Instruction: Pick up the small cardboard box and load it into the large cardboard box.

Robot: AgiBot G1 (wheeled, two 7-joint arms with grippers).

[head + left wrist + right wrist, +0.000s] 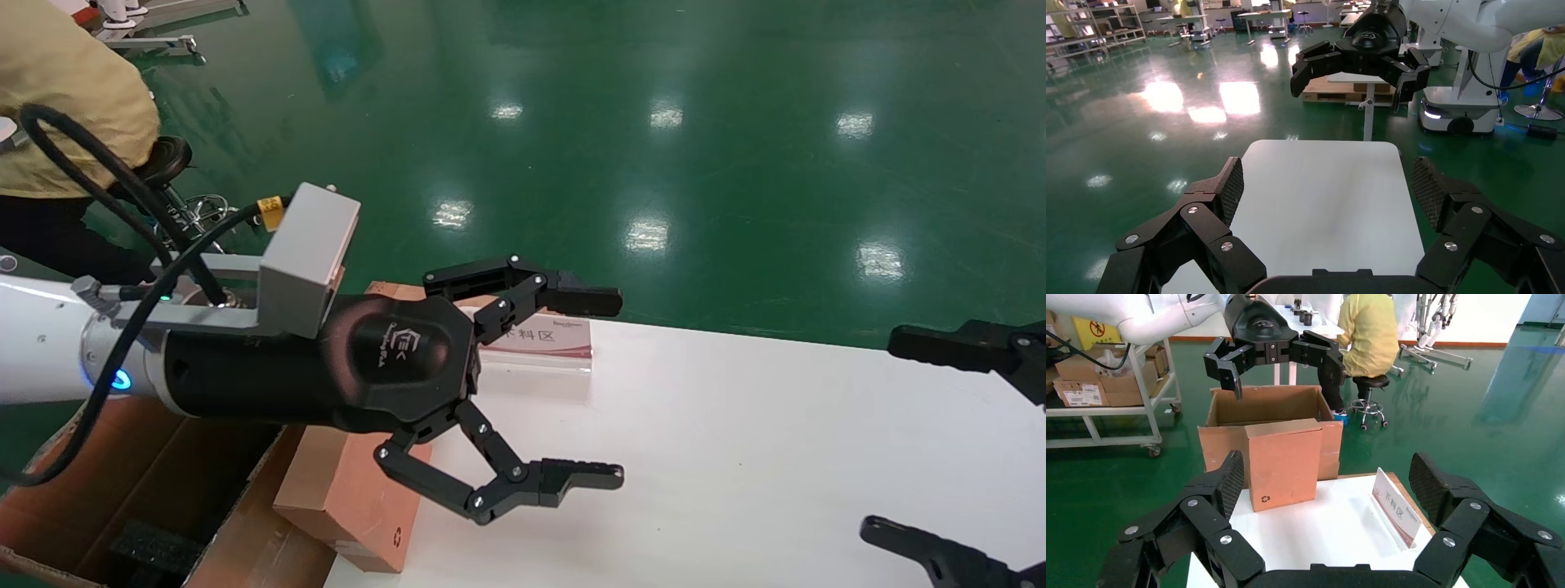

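Small cardboard box [1283, 462] stood upright at the left end of the white desk [735, 457], right at the edge, touching or just short of the large cardboard box [1269, 404], which sat on the floor beside the desk with its top open. A red sign plate [1395, 505] lay on the desk near the small box.

Left gripper [601, 388] reached past the small box, fingers over the bare desk, jaws spread wide, holding nothing. Right gripper [915, 441] hung over the right end of the desk, well apart from the box, jaws also wide open and empty.

Judged step: approach, grasp not yet made; box not loaded.

Next move probably called for lowering the left gripper so the jaws straddled the box's narrower faces, then closing, lifting clear of the desk edge and carrying it over the large box opening. Risk: box tipping off the edge if nudged.
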